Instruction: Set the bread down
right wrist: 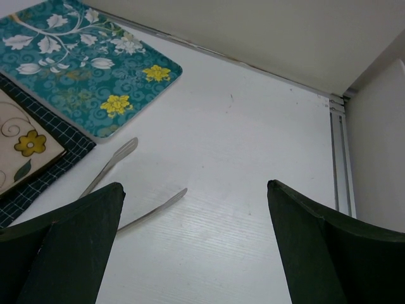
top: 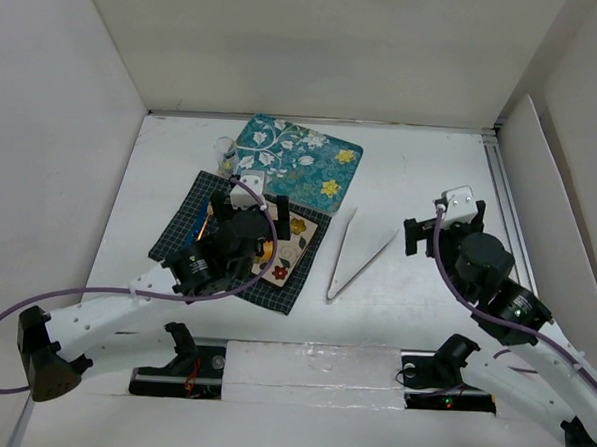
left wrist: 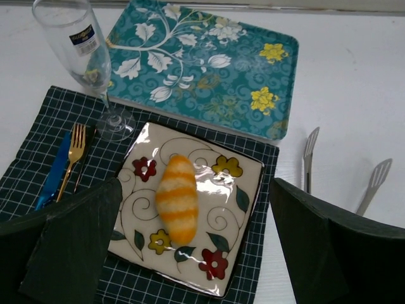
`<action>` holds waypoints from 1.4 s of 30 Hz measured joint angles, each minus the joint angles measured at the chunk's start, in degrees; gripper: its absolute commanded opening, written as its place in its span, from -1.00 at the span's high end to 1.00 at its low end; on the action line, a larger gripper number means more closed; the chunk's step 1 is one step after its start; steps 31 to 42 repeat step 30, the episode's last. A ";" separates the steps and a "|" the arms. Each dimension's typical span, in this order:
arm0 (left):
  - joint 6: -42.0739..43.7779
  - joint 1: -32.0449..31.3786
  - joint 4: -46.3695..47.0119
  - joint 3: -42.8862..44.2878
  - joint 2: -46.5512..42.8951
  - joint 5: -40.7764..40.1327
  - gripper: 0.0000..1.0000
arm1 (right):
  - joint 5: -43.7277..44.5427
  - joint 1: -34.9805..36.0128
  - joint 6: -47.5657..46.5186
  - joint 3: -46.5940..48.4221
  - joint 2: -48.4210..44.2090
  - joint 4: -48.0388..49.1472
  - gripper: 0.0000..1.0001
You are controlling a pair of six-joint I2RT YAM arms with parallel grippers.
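The small golden-orange, ridged bread roll [left wrist: 176, 199] lies on the square cream floral ceramic plate [left wrist: 215, 190]. The left gripper [left wrist: 194, 190] hangs over it, fingers spread wide, apparently clear of it. The right gripper [right wrist: 194, 187], likewise spread and empty, is over the white table [right wrist: 253, 126].

We note a checked dark mat [left wrist: 38, 136] on the white tabletop [left wrist: 354, 95]. A square floral plate [left wrist: 218, 212] lies on the mat. A gold fork [left wrist: 74, 149] and a blue utensil [left wrist: 56, 171] lie side by side on the mat, left of the plate. A tall glass [left wrist: 73, 44] stands upright at the mat's far edge. A teal flowered tray [left wrist: 209, 69] lies just beyond the mat. Metal tongs [top: 342, 254] lie on the tabletop right of the mat.
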 measured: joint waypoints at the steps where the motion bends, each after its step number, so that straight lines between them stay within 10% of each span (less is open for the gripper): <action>1: -0.02 0.92 0.17 -0.81 0.04 0.22 -0.98 | -0.04 0.00 0.00 0.00 -0.13 0.00 -1.00; 42: -0.79 1.79 3.08 -3.91 1.95 2.32 -0.98 | -1.57 0.00 0.00 0.66 2.91 0.28 -1.00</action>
